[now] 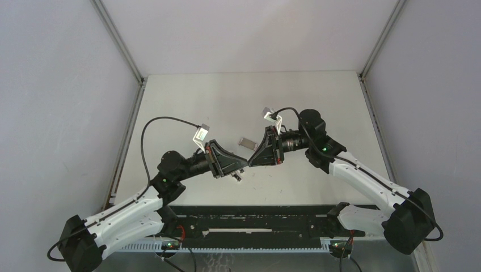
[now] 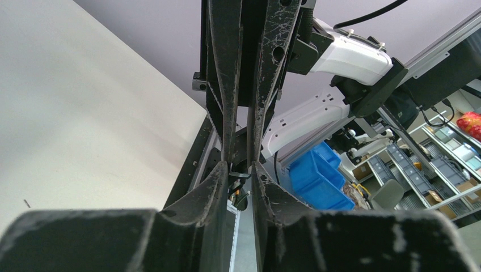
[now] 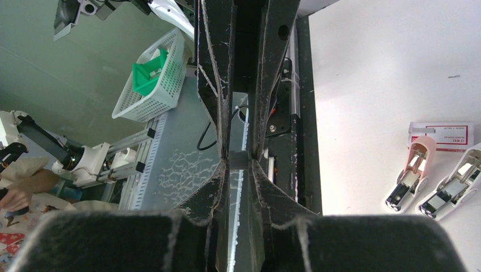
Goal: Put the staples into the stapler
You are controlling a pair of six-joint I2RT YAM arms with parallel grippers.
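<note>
Left gripper [image 2: 240, 173], centre of its wrist view: black fingers close together, closing on the near end of a thin grey strip of staples [image 3: 239, 163]. It sits tip to tip with the right gripper [image 3: 238, 157], which is clamped on the far end, apparently a mid-air pass to re-grip the strip for insertion. Beyond, on the white table [image 3: 385, 68], lower right of the right wrist view: pink-and-white stapler [image 3: 409, 177] lying opened with its channel exposed for loading, second white stapler [image 3: 454, 191] alongside, red-and-white staple box [image 3: 441, 136] just past them.
</note>
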